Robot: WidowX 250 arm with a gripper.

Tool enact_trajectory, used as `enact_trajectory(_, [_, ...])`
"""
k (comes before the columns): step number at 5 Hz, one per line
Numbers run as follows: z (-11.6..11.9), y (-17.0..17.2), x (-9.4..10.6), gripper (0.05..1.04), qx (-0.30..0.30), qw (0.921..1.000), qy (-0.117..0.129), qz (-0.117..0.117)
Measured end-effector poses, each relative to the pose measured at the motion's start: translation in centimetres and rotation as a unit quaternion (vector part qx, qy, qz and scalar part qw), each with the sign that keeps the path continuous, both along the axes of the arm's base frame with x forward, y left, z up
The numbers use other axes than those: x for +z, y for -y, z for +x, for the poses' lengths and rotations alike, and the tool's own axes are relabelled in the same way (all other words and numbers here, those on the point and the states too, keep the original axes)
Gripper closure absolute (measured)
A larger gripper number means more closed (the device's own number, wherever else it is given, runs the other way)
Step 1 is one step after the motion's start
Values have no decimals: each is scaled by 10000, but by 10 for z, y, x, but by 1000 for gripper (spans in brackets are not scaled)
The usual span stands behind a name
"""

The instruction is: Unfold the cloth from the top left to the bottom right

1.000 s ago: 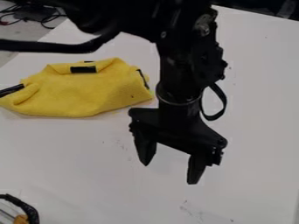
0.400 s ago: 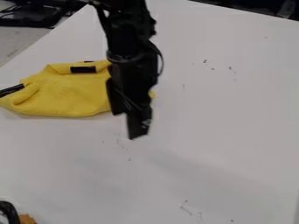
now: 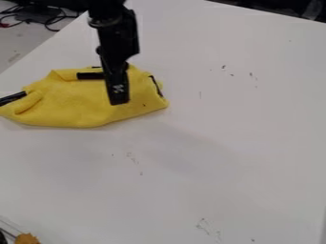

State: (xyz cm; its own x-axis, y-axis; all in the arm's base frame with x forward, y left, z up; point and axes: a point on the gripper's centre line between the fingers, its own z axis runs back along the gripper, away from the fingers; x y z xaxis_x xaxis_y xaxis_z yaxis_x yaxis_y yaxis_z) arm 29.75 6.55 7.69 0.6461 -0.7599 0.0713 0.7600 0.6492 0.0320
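Observation:
The black gripper hangs over the right half of the yellow cloth, seen edge-on, with its tip in front of the cloth's middle-right part. Whether it touches the cloth I cannot tell. The cloth lies bunched and folded at the left of the table, with black strips at its left end, top edge and right edge. Part of its upper edge is hidden behind the gripper.
The white table has a few small dark marks. An orange-brown object sits at the bottom left corner. Dark cables lie beyond the table's upper left edge.
The gripper has moved left and up in the view, from the bare table to over the cloth, and has turned edge-on. The cloth looks the same.

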Motion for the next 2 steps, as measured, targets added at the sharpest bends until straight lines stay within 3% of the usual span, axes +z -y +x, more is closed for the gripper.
enact_trajectory(2, [34, -61, -18, 84, -822, 9965, -101, -110])
